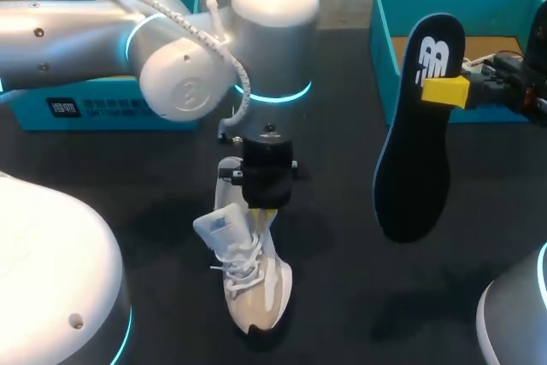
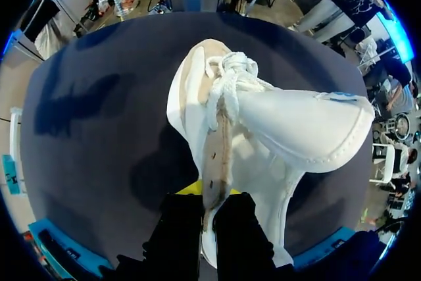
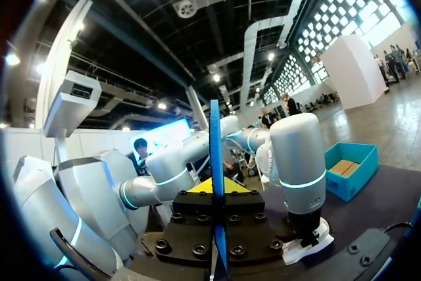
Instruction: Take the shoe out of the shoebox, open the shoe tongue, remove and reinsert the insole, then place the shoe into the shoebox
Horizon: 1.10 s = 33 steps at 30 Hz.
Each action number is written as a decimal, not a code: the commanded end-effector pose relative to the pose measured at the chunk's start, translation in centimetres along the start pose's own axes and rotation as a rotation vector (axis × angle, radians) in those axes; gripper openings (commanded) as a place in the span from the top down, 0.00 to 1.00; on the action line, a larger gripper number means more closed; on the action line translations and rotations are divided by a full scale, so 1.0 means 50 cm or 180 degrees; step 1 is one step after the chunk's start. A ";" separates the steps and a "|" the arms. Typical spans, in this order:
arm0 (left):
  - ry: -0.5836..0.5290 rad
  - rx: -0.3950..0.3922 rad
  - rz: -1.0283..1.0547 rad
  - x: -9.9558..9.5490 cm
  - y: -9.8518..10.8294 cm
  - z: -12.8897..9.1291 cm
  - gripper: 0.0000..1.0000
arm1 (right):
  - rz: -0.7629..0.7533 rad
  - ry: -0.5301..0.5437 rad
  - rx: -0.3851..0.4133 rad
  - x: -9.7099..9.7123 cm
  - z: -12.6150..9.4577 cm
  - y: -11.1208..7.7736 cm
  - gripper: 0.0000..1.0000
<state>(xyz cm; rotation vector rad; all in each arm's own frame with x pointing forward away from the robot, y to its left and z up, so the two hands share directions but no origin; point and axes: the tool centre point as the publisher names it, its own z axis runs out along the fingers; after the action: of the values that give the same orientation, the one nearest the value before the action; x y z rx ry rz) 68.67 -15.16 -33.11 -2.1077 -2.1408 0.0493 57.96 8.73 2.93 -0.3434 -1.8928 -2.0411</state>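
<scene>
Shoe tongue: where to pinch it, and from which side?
Pinch the tongue at its free padded end, fingers across its flat faces. It is flipped out of the shoe toward my left, clear of the laces, so come in from the left. The left gripper clamps the shoe; the right gripper holds the insole.

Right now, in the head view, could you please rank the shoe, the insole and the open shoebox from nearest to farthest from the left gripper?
1. The shoe, mid-table, clamped in the left gripper itself.
2. The insole, off to the right, held up by the right gripper.
3. The open shoebox, at the far right corner.
</scene>
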 end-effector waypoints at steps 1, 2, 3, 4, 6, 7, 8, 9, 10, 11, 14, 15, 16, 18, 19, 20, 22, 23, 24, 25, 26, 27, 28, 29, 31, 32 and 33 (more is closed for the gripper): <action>0.0045 -0.0004 0.0014 -0.014 0.006 0.001 1.00 | -0.0004 -0.1489 -0.0033 0.018 -0.006 -0.012 1.00; 0.0045 0.0000 0.0012 -0.017 0.010 0.001 1.00 | -0.0004 -0.1489 -0.0033 0.018 -0.006 -0.012 1.00; 0.0041 0.0002 0.0008 -0.018 0.015 0.001 1.00 | -0.0004 -0.1489 -0.0033 0.018 -0.006 -0.012 1.00; 0.0042 -0.0004 0.0007 -0.019 0.019 0.002 1.00 | -0.0004 -0.1489 -0.0033 0.018 -0.006 -0.012 1.00; 0.0040 -0.0011 -0.0018 -0.021 0.025 0.005 1.00 | -0.0004 -0.1489 -0.0033 0.018 -0.006 -0.012 1.00; 0.0041 -0.0022 -0.0027 -0.023 0.028 0.008 1.00 | -0.0004 -0.1489 -0.0033 0.018 -0.006 -0.012 1.00; 0.0043 -0.0024 -0.0031 -0.023 0.030 0.010 1.00 | -0.0004 -0.1489 -0.0033 0.018 -0.006 -0.012 1.00; 0.0055 0.0000 -0.0041 -0.023 0.032 0.013 1.00 | -0.0004 -0.1489 -0.0033 0.018 -0.006 -0.012 1.00; 0.0055 0.0004 -0.0040 -0.023 0.035 0.016 1.00 | -0.0004 -0.1489 -0.0033 0.018 -0.006 -0.012 1.00; 0.0061 0.0013 -0.0032 -0.023 0.036 0.018 1.00 | -0.0004 -0.1489 -0.0033 0.018 -0.006 -0.012 1.00; 0.0080 0.0055 -0.0004 -0.021 0.036 0.024 1.00 | -0.0004 -0.1489 -0.0033 0.018 -0.006 -0.012 1.00; 0.0083 0.0071 0.0003 -0.021 0.036 0.025 1.00 | -0.0004 -0.1489 -0.0033 0.018 -0.006 -0.012 1.00; 0.0088 0.0089 0.0010 -0.020 0.035 0.025 1.00 | -0.0004 -0.1489 -0.0033 0.018 -0.006 -0.012 1.00; 0.0103 0.0140 0.0009 -0.019 0.033 0.024 1.00 | -0.0004 -0.1489 -0.0033 0.018 -0.006 -0.012 1.00; 0.0104 0.0158 0.0007 -0.018 0.032 0.023 1.00 | -0.0004 -0.1489 -0.0033 0.018 -0.006 -0.012 1.00; 0.0097 0.0164 0.0007 -0.018 0.032 0.023 1.00 | -0.0004 -0.1489 -0.0033 0.018 -0.006 -0.012 1.00; 0.0102 0.0198 0.0019 -0.016 0.028 0.022 1.00 | -0.0004 -0.1489 -0.0033 0.018 -0.006 -0.012 1.00; 0.0104 0.0225 0.0026 -0.015 0.025 0.023 1.00 | -0.0004 -0.1489 -0.0033 0.018 -0.006 -0.012 1.00; 0.0106 0.0235 0.0030 -0.015 0.022 0.024 1.00 | -0.0004 -0.1489 -0.0033 0.018 -0.006 -0.012 1.00; 0.0111 0.0234 0.0053 -0.014 0.020 0.025 1.00 | -0.0004 -0.1489 -0.0033 0.018 -0.006 -0.012 1.00; 0.0113 0.0242 0.0065 -0.014 0.015 0.025 1.00 | -0.0004 -0.1489 -0.0033 0.018 -0.006 -0.012 1.00; 0.0114 0.0246 0.0069 -0.014 0.013 0.026 1.00 | -0.0004 -0.1489 -0.0033 0.018 -0.006 -0.012 1.00; 0.0115 0.0248 0.0086 -0.014 0.011 0.027 1.00 | -0.0004 -0.1489 -0.0033 0.018 -0.006 -0.012 1.00; 0.0116 0.0249 0.0102 -0.014 0.007 0.028 1.00 | -0.0004 -0.1489 -0.0033 0.018 -0.006 -0.012 1.00; 0.0131 0.0248 0.0141 -0.014 0.001 0.032 1.00 | -0.0004 -0.1489 -0.0033 0.018 -0.006 -0.012 1.00; 0.0138 0.0238 0.0155 -0.014 -0.001 0.036 1.00 | -0.0004 -0.1489 -0.0033 0.018 -0.006 -0.012 1.00; 0.0145 0.0242 0.0159 -0.014 -0.003 0.038 1.00 | -0.0004 -0.1489 -0.0033 0.018 -0.006 -0.012 1.00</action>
<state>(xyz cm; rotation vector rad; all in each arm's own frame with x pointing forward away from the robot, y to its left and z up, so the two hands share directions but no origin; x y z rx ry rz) 68.59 -15.62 -34.83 -2.0960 -2.0281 0.0925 57.94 8.74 2.89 -0.3385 -1.8898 -2.0429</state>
